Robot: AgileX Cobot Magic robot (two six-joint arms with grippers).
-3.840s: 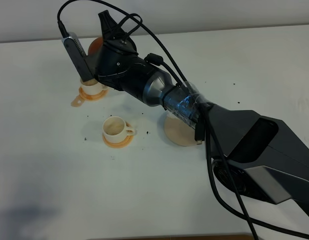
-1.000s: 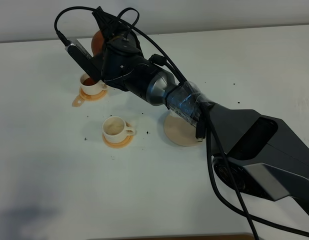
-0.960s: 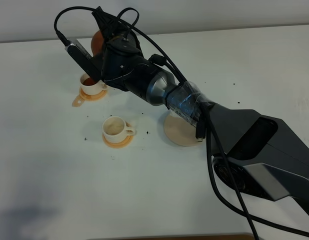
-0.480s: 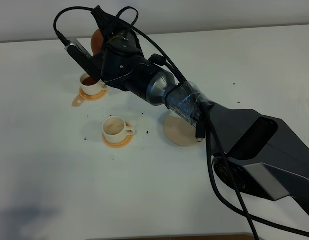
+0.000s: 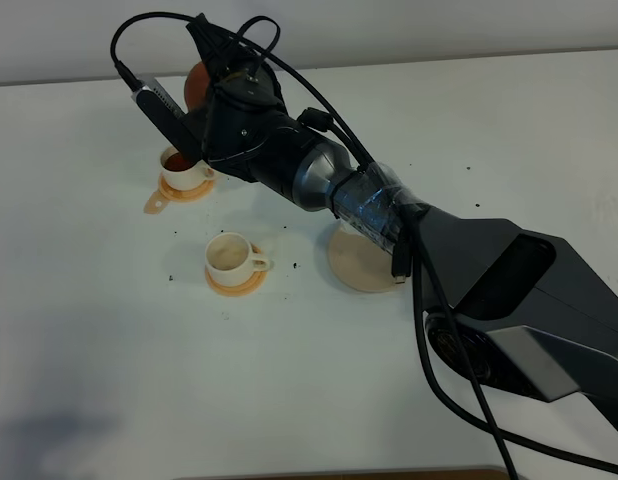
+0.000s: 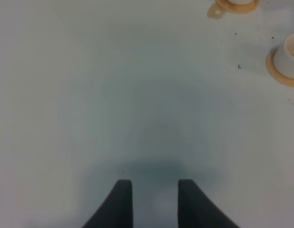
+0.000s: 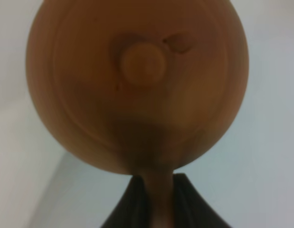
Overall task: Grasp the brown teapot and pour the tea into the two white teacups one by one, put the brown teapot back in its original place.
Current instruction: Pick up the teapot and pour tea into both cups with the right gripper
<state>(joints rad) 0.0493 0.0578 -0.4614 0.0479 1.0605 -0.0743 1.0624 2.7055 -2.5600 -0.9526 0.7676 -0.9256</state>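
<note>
While the right tool point(image 7: 156, 190) is clamped together on the loop handle point(image 7: 159, 183) of the brown teapot point(image 7: 137, 85), the pot sits right at the fingertips, lid and lid knob point(image 7: 141, 64) facing the right wrist camera and filling most of that view. Seen from the high camera, the brown teapot point(image 5: 196, 82) is mostly hidden behind the right arm point(image 5: 319, 180), only a reddish-brown patch showing, well apart from the coaster point(image 5: 359, 262), off to the far left of it, next to the far teacup point(image 5: 179, 165). Coaster is bare, partly covered by the arm crossing over it. Far teacup sits on its orange saucer point(image 5: 174, 193) and looks dark brown inside; it lies between the pot and the near teacup point(image 5: 229, 255) in that view. Near teacup is on its own saucer point(image 5: 234, 285), just left of the coaster, pale inside, little handle turned toward the coaster. Left tool point(image 6: 155, 199) hangs over bare tabletop point(image 6: 113, 95), fingers apart, nothing between them, both cups at the edge of its wrist view. Small dark specks lie on the tabletop around the coaster and the near teacup.
</note>
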